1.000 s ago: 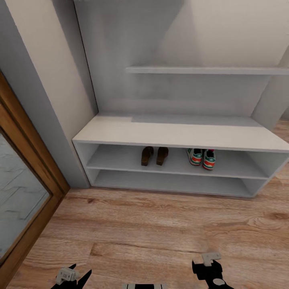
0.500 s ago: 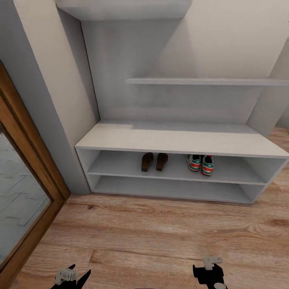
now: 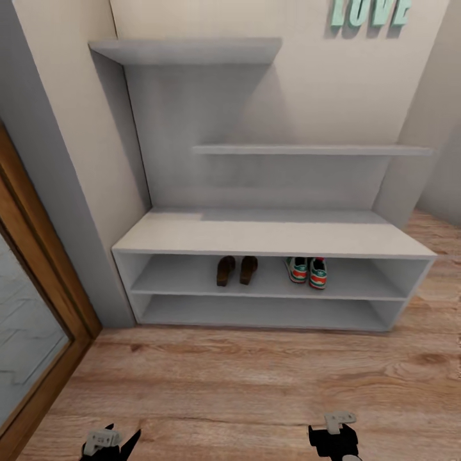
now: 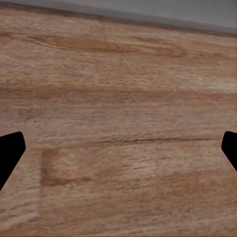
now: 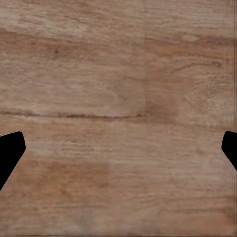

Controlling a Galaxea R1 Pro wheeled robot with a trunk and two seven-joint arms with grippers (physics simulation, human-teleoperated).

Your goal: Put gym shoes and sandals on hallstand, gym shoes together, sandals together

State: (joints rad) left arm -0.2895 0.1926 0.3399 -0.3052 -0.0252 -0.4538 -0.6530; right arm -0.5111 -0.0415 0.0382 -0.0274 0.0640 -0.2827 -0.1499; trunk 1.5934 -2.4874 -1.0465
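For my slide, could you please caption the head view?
Sandals and gym shoes paired side by side on the hallstand's upper bench tier, both hands low over the corridor floor.

We see a home corridor: light grey shoe rack [image 3: 269, 234], teal "LOVE" wall letters [image 3: 370, 13], wood-plank floor [image 3: 256, 390], wooden-framed glass door.

Hallstand [image 3: 269, 234]: light grey throughout, bench and shelves alike. "LOVE" letters [image 3: 370, 11]: teal, on a cream wall. Sandals [image 3: 235, 270]: dark brown straps, tan-brown footbeds. Gym shoes [image 3: 307, 271]: white, with teal-and-orange backs and a red patch. Corridor floor [image 3: 256, 378]: light brown wood-grain planks with darker streaks, the same beneath both sets of jaws. Door frame [image 3: 45, 282]: mid-brown wood. Gripper fingers [image 4: 10, 153]: black.
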